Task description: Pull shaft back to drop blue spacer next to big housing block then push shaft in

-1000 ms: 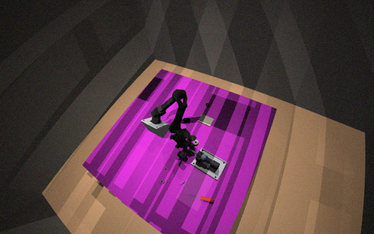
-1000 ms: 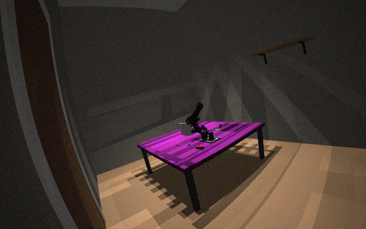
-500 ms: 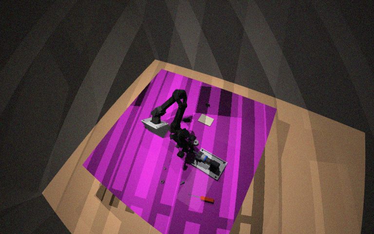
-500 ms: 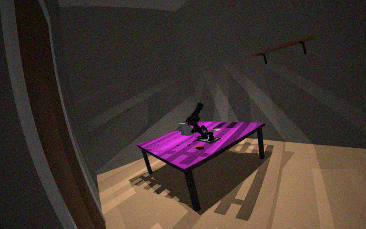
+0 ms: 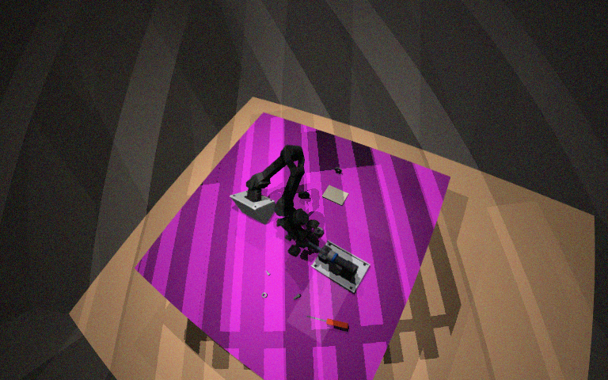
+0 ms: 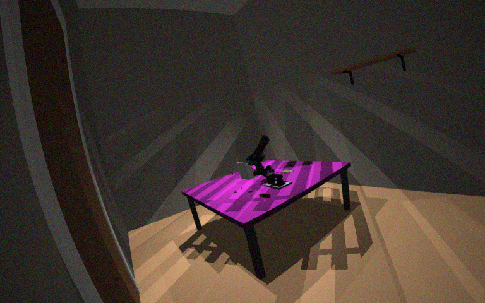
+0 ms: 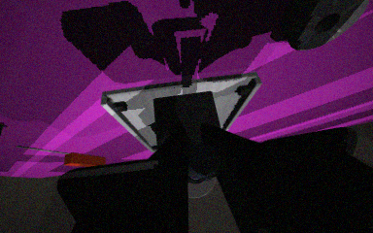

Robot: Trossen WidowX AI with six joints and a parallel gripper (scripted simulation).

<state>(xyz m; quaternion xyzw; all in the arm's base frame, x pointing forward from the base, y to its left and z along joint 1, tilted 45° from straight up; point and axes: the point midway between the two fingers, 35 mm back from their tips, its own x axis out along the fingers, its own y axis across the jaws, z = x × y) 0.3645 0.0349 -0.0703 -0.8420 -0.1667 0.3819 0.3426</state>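
Observation:
The housing block (image 5: 347,268) is a big dark part on a pale base plate (image 5: 329,275) (image 7: 181,81). The blue spacer (image 5: 333,256) sits beside the block as a narrow blue band around the shaft line. The shaft (image 5: 315,246) sticks out of the assembly toward the arm. My gripper (image 5: 309,242) is shut on the shaft at its outer end. In the wrist view the dark fingers fill the lower part, and a dark block (image 7: 186,114) stands beyond them. Shadow hides the shaft's tip between the fingers, and whether other spacers are on the shaft cannot be told.
An orange-handled screwdriver (image 5: 336,324) (image 6: 264,195) (image 7: 84,160) lies beside the assembly. A washer (image 5: 264,295), a bolt (image 5: 297,296) and a small screw (image 5: 267,272) lie near it. A beige square (image 5: 335,195) and small black parts lie on the arm's other side.

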